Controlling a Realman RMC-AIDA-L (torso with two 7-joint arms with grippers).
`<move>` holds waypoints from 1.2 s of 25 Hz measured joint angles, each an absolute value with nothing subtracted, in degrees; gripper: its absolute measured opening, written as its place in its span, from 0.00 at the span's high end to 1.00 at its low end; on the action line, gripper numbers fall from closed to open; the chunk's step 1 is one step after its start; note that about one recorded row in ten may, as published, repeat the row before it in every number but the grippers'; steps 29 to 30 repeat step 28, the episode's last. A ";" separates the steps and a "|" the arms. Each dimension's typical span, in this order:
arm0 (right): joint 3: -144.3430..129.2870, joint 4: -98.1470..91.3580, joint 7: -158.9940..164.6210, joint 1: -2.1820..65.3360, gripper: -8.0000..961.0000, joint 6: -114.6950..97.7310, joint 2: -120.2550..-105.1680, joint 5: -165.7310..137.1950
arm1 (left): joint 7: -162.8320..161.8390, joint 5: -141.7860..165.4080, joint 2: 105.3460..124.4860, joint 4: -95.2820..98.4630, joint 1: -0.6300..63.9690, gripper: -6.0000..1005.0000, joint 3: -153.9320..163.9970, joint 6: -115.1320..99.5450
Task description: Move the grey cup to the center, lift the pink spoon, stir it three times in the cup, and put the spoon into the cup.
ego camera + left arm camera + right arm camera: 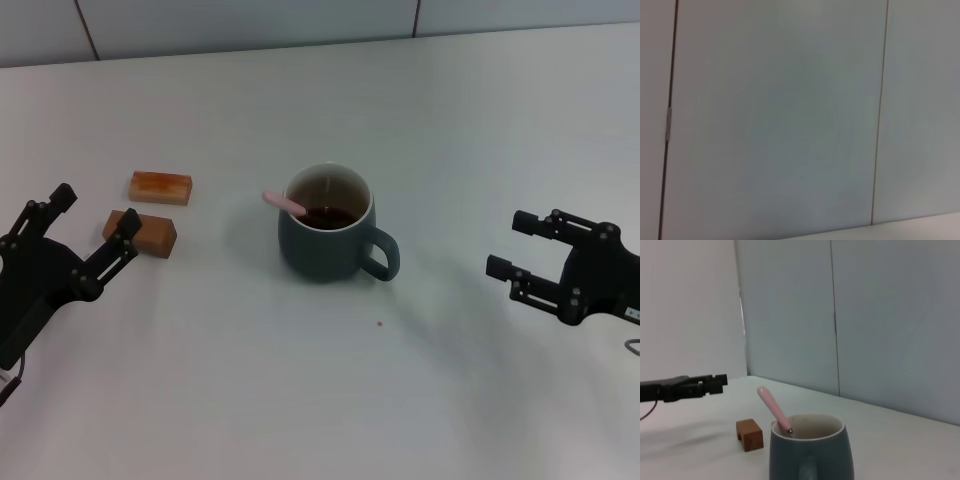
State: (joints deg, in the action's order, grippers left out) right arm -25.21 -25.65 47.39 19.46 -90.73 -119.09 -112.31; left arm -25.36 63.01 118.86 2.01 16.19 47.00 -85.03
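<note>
The right gripper [505, 245] hangs spread wide and empty at the cup's three o'clock. The left gripper [95, 220] is also spread, holding nothing, at nine o'clock beside two brown blocks [160, 187]. The grey cup [325, 240] sits mid-table [450, 120], its handle toward four o'clock, dark liquid inside. The pink spoon [284, 203] leans in it, bowl down, handle slanting over the rim toward ten o'clock.
</note>
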 joint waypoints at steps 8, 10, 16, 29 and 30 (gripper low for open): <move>-24.98 -25.24 46.09 19.00 0.31 -90.58 -119.16 -112.25 | -25.51 63.01 118.82 1.94 16.06 0.14 47.00 -85.15; -24.97 -25.23 46.06 18.92 0.31 -90.59 -119.17 -112.24 | -25.50 63.02 118.78 1.93 16.06 0.14 47.01 -85.15; -24.96 -24.87 45.91 18.89 0.31 -90.68 -119.18 -112.23 | -25.25 63.02 118.74 1.93 16.02 0.14 47.03 -85.06; -24.86 -24.43 45.71 18.90 0.31 -90.84 -119.18 -111.78 | -25.47 63.02 118.63 1.90 15.81 0.14 47.02 -85.44; -24.86 -24.43 45.71 18.90 0.31 -90.84 -119.18 -111.78 | -25.47 63.02 118.63 1.90 15.81 0.14 47.02 -85.44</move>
